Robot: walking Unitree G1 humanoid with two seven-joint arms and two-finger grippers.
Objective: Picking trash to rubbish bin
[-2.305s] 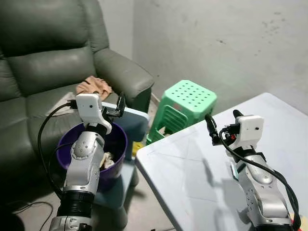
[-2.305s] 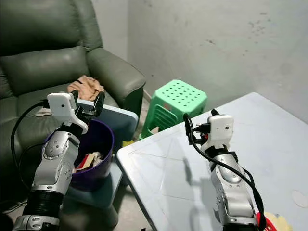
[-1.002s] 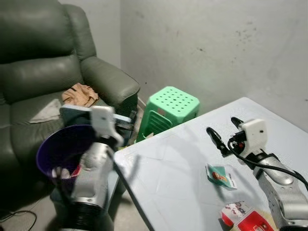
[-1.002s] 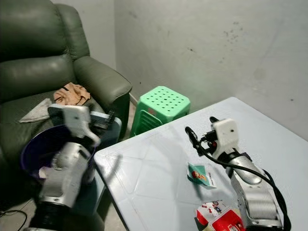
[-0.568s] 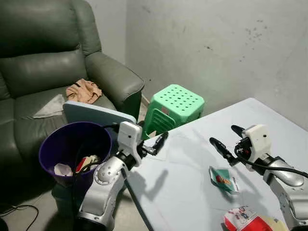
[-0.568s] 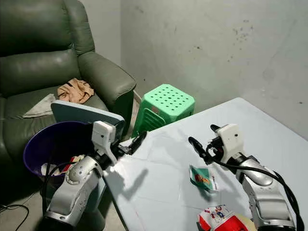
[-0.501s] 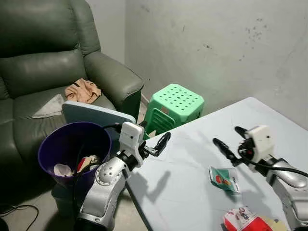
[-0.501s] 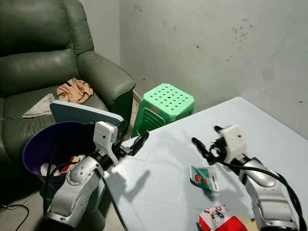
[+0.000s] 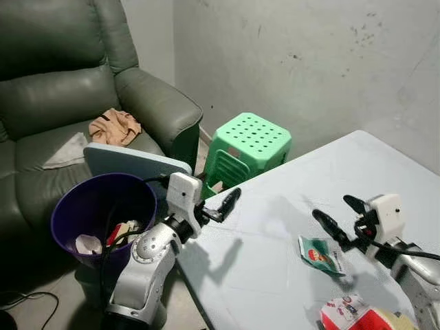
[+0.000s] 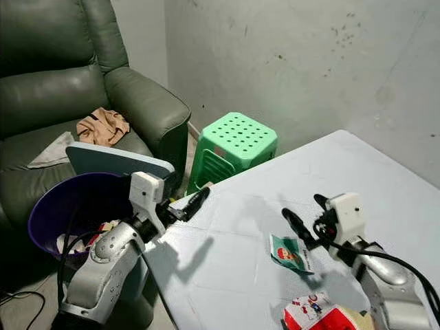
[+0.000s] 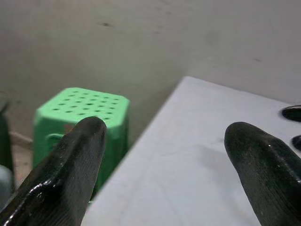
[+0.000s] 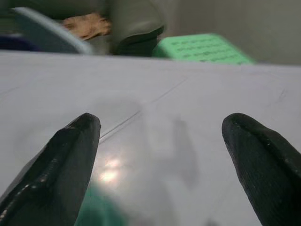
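Note:
A purple rubbish bin (image 9: 72, 206) stands on a blue-grey chair left of the white table (image 9: 275, 227), with several scraps inside. A green snack packet (image 9: 318, 253) lies flat on the table. A red and white wrapper (image 9: 347, 313) lies at the near edge. My right gripper (image 9: 338, 214) hovers open just above and behind the green packet (image 12: 101, 212), with nothing between its fingers (image 12: 59, 165). Open and empty too, my left gripper (image 9: 230, 199) reaches from beside the bin over the table's left corner, its fingers (image 11: 70, 169) wide apart.
A green plastic stool (image 9: 251, 148) stands between the table and the dark green armchair (image 9: 62, 89). A tan cloth (image 9: 113, 127) lies on the seat. A blue-grey board (image 9: 134, 161) leans behind the bin. The wall runs close behind the table.
My left arm swung from above the bin to the table's corner. My right gripper sank lower and nearer the green packet. The camera shifted too.

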